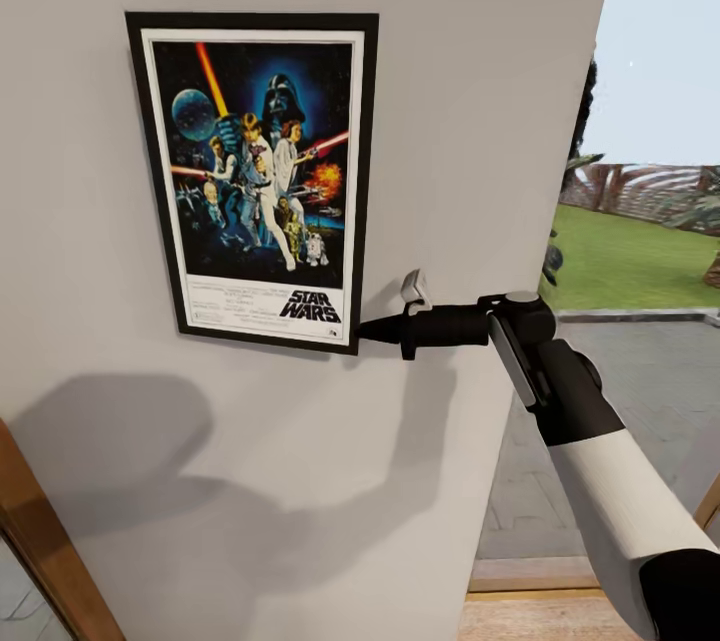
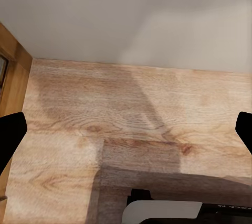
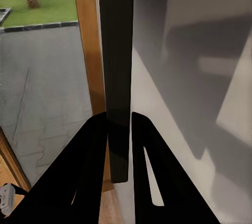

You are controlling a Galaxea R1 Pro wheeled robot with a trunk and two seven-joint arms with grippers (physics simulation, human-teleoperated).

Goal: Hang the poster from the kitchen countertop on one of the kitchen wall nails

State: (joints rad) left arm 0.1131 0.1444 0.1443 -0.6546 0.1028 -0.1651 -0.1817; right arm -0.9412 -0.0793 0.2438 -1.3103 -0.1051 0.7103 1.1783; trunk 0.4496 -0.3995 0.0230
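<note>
poster [image 1: 255, 176]: flat against grey wall [image 1: 470, 71], upper left of frame | right gripper [image 1: 365, 329]: jaws closed on poster's lower right frame edge | left gripper [image 2: 126, 129]: jaws spread wide, holding nothing, above wood floor [image 2: 131, 108]

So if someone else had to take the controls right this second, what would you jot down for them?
Right gripper: shut on the framed Star Wars poster with the white border, pinching the black frame edge at its lower right corner.
Left gripper: open, holding nothing, pointing down at the pale wooden floor.
Poster: up flat against the plain pale grey wall, roughly upright.
Done: poster picked up and carried to the wall.
Left: I cannot see a nail, so check that the poster really hangs before opening the right gripper and backing away.
</note>
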